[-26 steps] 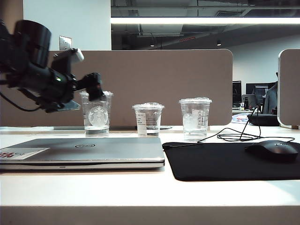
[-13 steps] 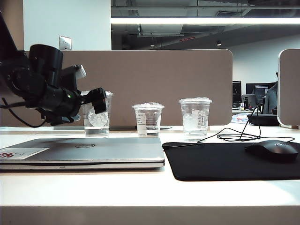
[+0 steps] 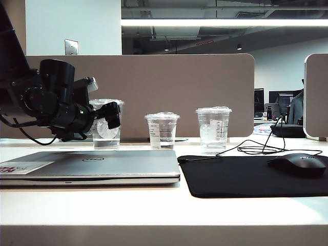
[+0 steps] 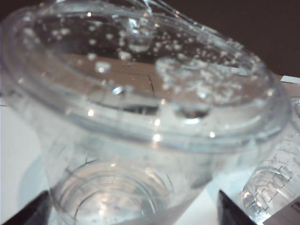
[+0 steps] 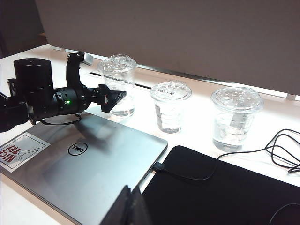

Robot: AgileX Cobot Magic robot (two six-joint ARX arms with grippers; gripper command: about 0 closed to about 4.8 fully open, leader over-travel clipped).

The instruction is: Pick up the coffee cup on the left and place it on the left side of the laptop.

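My left arm is black all over, with fat round parts like drums joined together. A thin black cable loops under it. A small green light glows on its side. A pale grey block, the camera, sits on top near the wrist. The left gripper [image 3: 111, 114] is black too, with short chunky jaws standing wide apart. Of my right gripper [image 5: 132, 206] I only see two dark, flat, pointed tips, close together. I see no writing on either arm.
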